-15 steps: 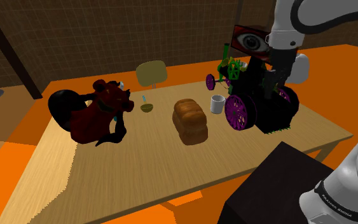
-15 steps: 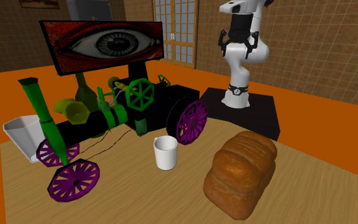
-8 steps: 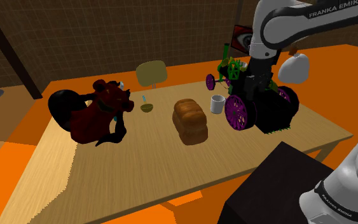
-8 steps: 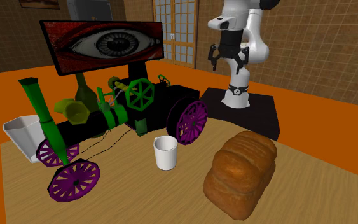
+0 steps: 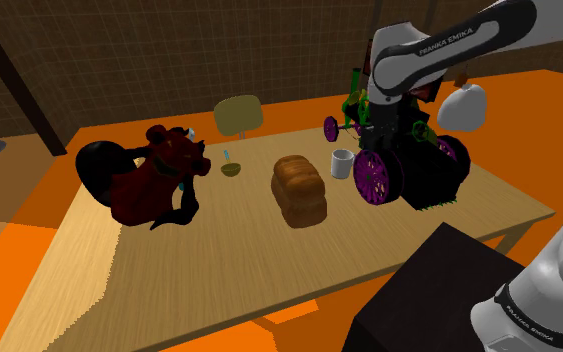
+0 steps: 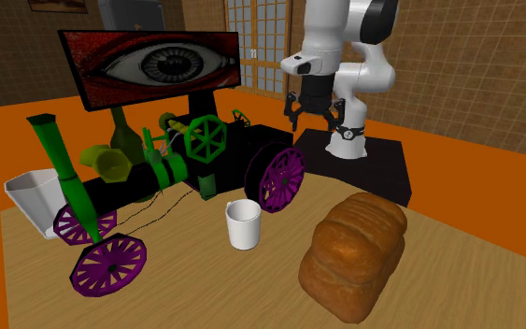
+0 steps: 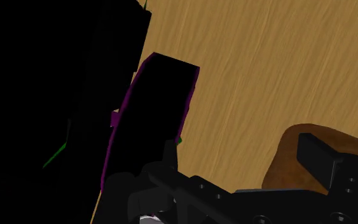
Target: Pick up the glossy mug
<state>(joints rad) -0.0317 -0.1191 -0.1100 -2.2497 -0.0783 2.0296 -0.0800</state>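
The engine [image 6: 205,142] and loaf [image 6: 354,252] hemmed in the white mug [image 6: 243,223], at the loaf's 9 o'clock in the second exterior view. The gripper [image 6: 313,121], spread wide and empty, hung at the mug's 1 o'clock and would best drop straight over the rim, clear of both. Brown gridded walls [image 6: 457,65] and an orange floor [image 6: 480,194] enclosed the wooden table [image 6: 205,292], bare around the mug.
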